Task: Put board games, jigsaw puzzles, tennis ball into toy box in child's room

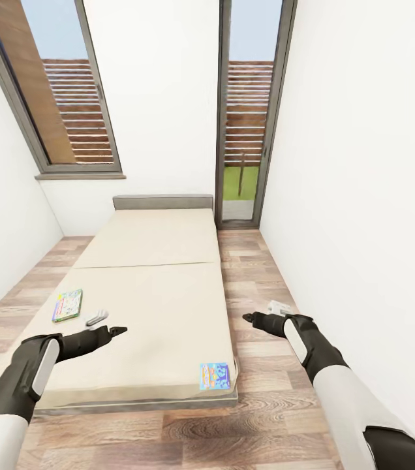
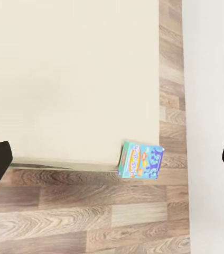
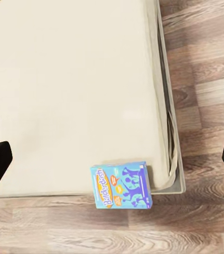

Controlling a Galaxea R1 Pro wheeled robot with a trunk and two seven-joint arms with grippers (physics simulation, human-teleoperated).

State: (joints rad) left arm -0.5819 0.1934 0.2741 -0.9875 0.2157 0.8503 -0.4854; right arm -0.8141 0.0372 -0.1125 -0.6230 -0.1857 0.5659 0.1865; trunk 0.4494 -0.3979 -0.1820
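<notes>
Well, both arms hung over the bed (image 1: 162, 287), left end effector (image 1: 117, 331) and right end effector (image 1: 252, 318) each spread wide and empty. One blue board game (image 1: 215, 376) sat at the mattress's near corner, a green board game (image 1: 68, 305) near its left edge.

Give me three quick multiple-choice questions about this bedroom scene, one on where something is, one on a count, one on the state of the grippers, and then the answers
1. Where does the blue board game lie?
A. at the near corner of the bed
B. by the headboard
C. on the windowsill

2. How many board games lie on the bed?
A. one
B. two
C. four

3. What are the grippers holding?
A. a ball
B. a box each
C. nothing

Answers: 1 A, the blue box sits at the mattress corner nearest the robot, overhanging the edge. 2 B, the blue one and the green board game. 3 C, the left gripper and right gripper hover empty, fingers wide apart in the wrist views.
</notes>
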